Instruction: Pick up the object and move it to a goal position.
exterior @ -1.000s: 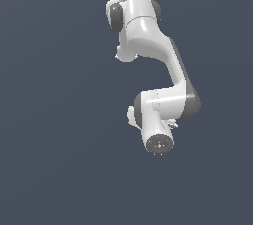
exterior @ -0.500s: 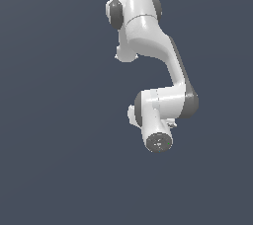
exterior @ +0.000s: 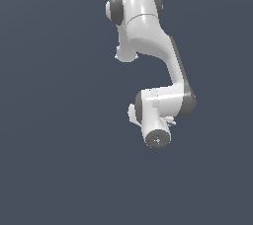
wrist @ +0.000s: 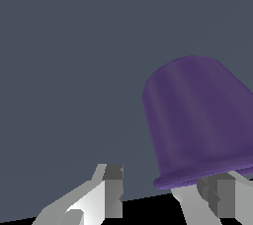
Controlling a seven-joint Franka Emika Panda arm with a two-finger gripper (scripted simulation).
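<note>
The object (wrist: 197,120) is a dark purple cup-like cylinder that fills much of the wrist view, its flared rim on the side nearest the fingers. My gripper (wrist: 163,192) is open, with a wide gap between the two grey fingers. The cup sits in line with one fingertip (wrist: 220,194) rather than centred in the gap, and its rim overlaps that fingertip in the picture. The other fingertip (wrist: 108,189) has only bare floor in front of it. In the exterior view the white arm (exterior: 158,105) hides both the gripper and the object beneath its wrist.
A plain dark grey-blue floor (exterior: 59,145) surrounds the arm in every direction. No other objects or walls show in either view, but a straight slanting edge with black beyond it shows along the bottom of the wrist view.
The arm's wrist end has shifted only very slightly in the exterior view; the pose is otherwise the same.
</note>
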